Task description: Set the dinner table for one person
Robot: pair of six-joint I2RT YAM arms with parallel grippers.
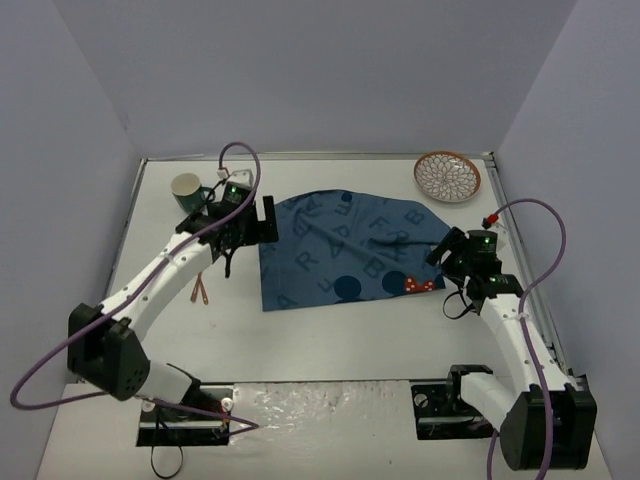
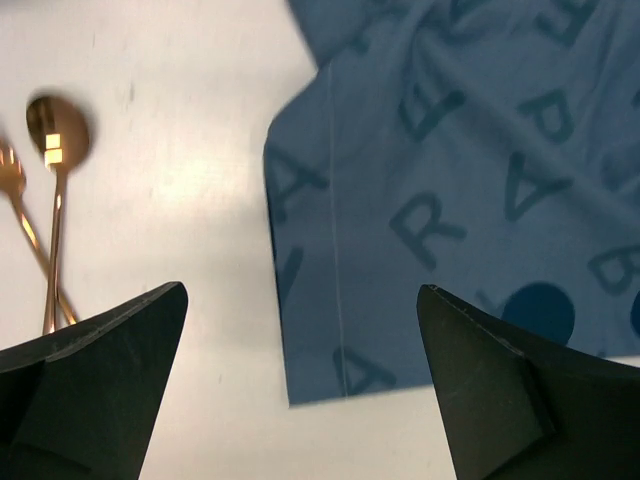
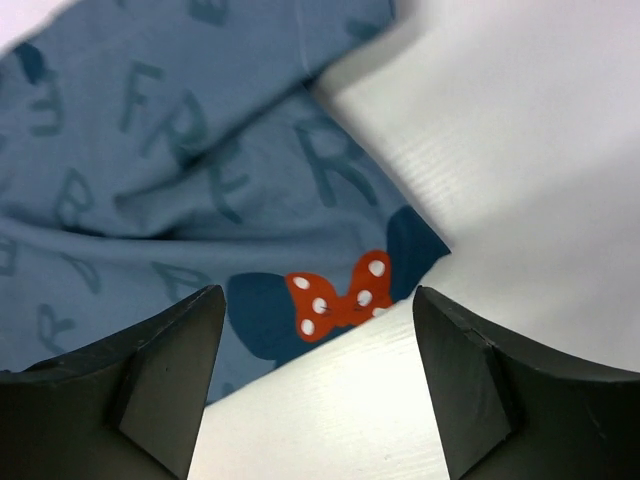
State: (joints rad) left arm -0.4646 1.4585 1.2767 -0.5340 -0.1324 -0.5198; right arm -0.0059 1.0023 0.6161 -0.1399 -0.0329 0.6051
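The white dinner table [image 1: 340,345] bears a dark blue letter-print cloth mat [image 1: 335,250], rumpled, in its middle. My left gripper [image 1: 245,238] hovers at the mat's left edge, open and empty. In the left wrist view the mat's near-left corner [image 2: 330,370] lies between the open fingers of that gripper [image 2: 300,290]. My right gripper [image 1: 440,255] is at the mat's right edge, open and empty. In the right wrist view this gripper [image 3: 318,290] frames the mat corner with a red polka-dot bow [image 3: 335,295].
A copper spoon [image 2: 57,140] and fork [image 2: 12,175] lie crossed on the table left of the mat [image 1: 200,290]. A dark green mug [image 1: 187,189] stands at the back left. A patterned orange-rimmed plate [image 1: 447,176] sits at the back right.
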